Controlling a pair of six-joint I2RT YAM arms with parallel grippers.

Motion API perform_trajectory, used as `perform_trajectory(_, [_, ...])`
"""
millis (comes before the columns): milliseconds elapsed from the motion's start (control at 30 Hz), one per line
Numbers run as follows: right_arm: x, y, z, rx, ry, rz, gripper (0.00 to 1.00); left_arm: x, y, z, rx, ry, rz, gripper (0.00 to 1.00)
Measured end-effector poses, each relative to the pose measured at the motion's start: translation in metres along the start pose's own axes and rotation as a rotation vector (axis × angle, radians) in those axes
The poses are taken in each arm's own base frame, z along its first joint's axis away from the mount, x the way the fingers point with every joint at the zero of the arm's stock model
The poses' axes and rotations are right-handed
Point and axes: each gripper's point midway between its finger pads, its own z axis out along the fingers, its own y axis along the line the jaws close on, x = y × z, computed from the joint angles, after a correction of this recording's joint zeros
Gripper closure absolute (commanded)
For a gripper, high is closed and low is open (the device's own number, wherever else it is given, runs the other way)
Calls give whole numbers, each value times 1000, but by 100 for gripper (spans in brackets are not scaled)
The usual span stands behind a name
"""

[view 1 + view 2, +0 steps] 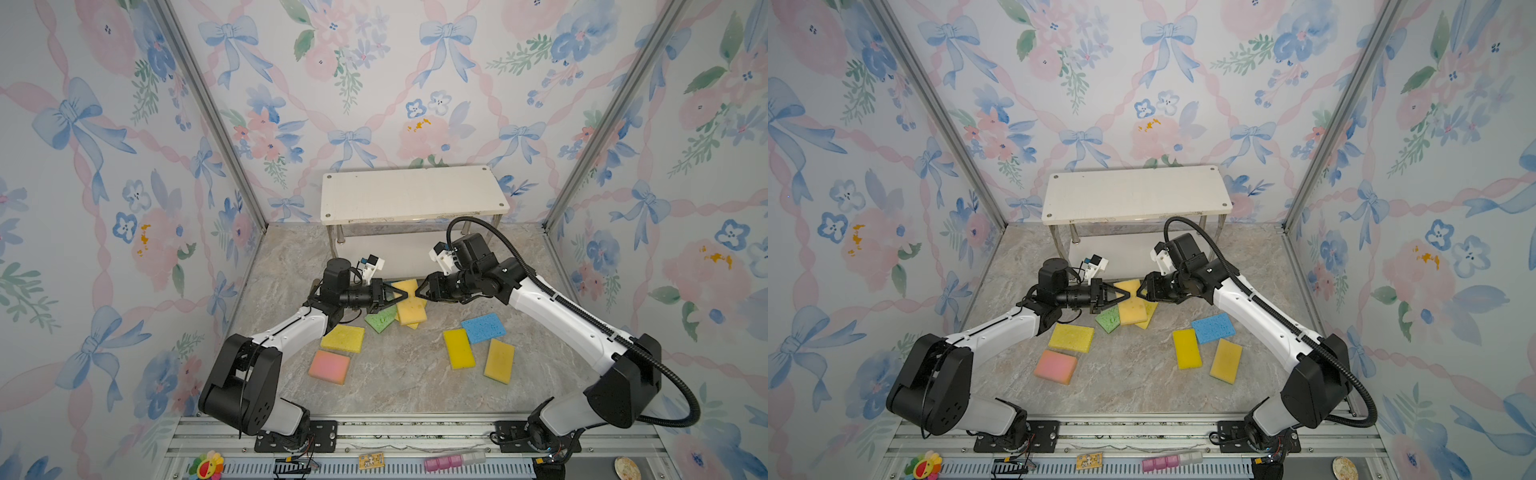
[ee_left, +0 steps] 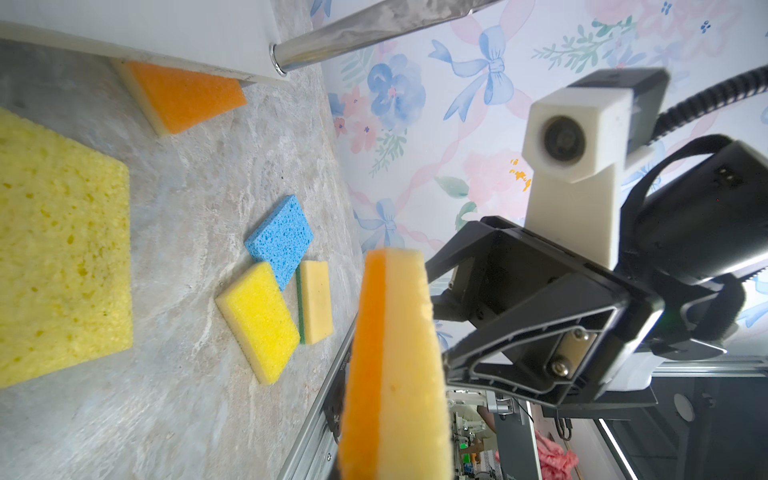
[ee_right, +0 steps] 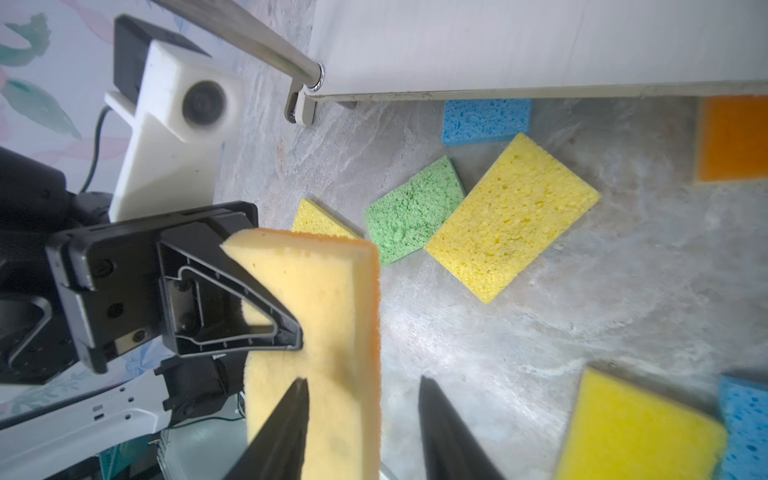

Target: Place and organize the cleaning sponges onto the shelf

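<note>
A tan-yellow sponge with an orange back [image 1: 410, 311] [image 2: 395, 353] [image 3: 324, 299] hangs above the floor in front of the shelf [image 1: 411, 193]. My left gripper [image 1: 405, 295] is shut on it. My right gripper [image 3: 363, 380] faces it from the other side, open, with one finger across the tan face and the other off the orange side. On the floor lie green [image 1: 380, 320], yellow [image 1: 343, 338], pink [image 1: 329, 366], blue [image 1: 483, 327], yellow [image 1: 458, 348] and tan-yellow [image 1: 499, 360] sponges. An orange sponge [image 2: 183, 97] and another blue sponge [image 3: 486, 120] lie half under the shelf's lower board.
The shelf's top board is bare in both top views. A metal post [image 3: 249, 37] stands close to both wrists. Floral walls close in three sides. A metal rail [image 1: 415, 432] with small clutter runs along the front.
</note>
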Motion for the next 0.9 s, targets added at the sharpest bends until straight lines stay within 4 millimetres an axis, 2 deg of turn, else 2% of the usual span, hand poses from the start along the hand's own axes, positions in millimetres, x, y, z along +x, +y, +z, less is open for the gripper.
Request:
perform_trajectory(200, [2, -5, -21, -26, -82, 119, 31, -17, -10, -11, -18, -105, 28, 100])
perform_trajectory(400, [9, -3, -23, -87, -126, 231, 30, -30, -23, -19, -8, -187, 30, 100])
perform_trajectory(600, [9, 9, -18, -146, -140, 292, 34, -34, -25, -23, -2, -230, -8, 100])
perform_trajectory(900, [4, 26, -20, -214, -152, 289, 47, -35, -45, -31, 29, -289, 15, 100])
